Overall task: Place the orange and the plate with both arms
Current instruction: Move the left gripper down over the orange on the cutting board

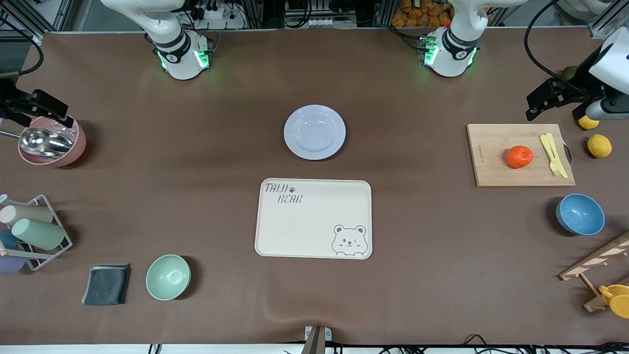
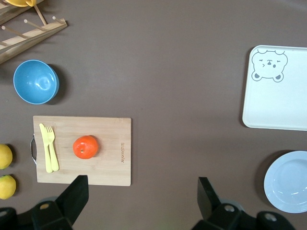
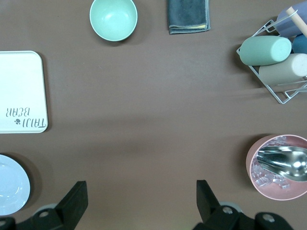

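The orange [image 1: 519,156] sits on a wooden cutting board [image 1: 496,167] toward the left arm's end of the table. It also shows in the left wrist view [image 2: 86,146]. The pale lavender plate [image 1: 314,132] lies empty mid-table, farther from the front camera than the cream bear tray [image 1: 313,218]. The plate also shows in both wrist views [image 2: 288,182] [image 3: 12,184]. My left gripper [image 1: 538,103] [image 2: 141,184] is open and empty, up in the air by the cutting board. My right gripper [image 1: 54,110] [image 3: 140,188] is open and empty, up over the pink bowl [image 1: 73,147].
A yellow fork [image 1: 553,153] lies on the board beside the orange. Two lemons [image 1: 599,145] and a blue bowl [image 1: 580,214] are near the board. A mint bowl [image 1: 168,277], grey cloth [image 1: 106,284] and cup rack [image 1: 34,233] stand toward the right arm's end.
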You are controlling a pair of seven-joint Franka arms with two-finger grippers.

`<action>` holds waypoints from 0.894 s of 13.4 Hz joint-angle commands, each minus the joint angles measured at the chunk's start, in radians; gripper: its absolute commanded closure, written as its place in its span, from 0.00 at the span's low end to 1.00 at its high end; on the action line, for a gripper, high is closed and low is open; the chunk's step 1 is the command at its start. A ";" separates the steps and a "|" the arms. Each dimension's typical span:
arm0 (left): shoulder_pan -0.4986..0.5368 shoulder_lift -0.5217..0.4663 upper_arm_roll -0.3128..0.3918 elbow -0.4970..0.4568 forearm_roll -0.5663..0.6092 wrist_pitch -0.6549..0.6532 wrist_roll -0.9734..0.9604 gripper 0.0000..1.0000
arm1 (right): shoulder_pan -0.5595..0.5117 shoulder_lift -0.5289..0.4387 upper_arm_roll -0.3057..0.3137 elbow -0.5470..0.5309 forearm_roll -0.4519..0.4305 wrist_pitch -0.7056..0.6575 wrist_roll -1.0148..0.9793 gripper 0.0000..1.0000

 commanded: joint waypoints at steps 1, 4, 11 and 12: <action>0.005 0.006 -0.001 0.025 0.024 -0.024 -0.003 0.00 | 0.006 0.007 -0.007 0.014 0.005 -0.020 -0.002 0.00; 0.008 0.026 0.005 0.057 0.081 -0.033 0.011 0.00 | 0.001 0.007 -0.007 0.014 0.005 -0.023 -0.002 0.00; 0.092 -0.053 -0.002 -0.244 0.093 0.036 0.031 0.00 | 0.001 0.007 -0.007 0.013 0.005 -0.030 0.000 0.00; 0.094 -0.087 -0.003 -0.323 0.093 0.082 0.031 0.00 | 0.004 0.008 -0.008 0.014 0.004 -0.036 0.000 0.00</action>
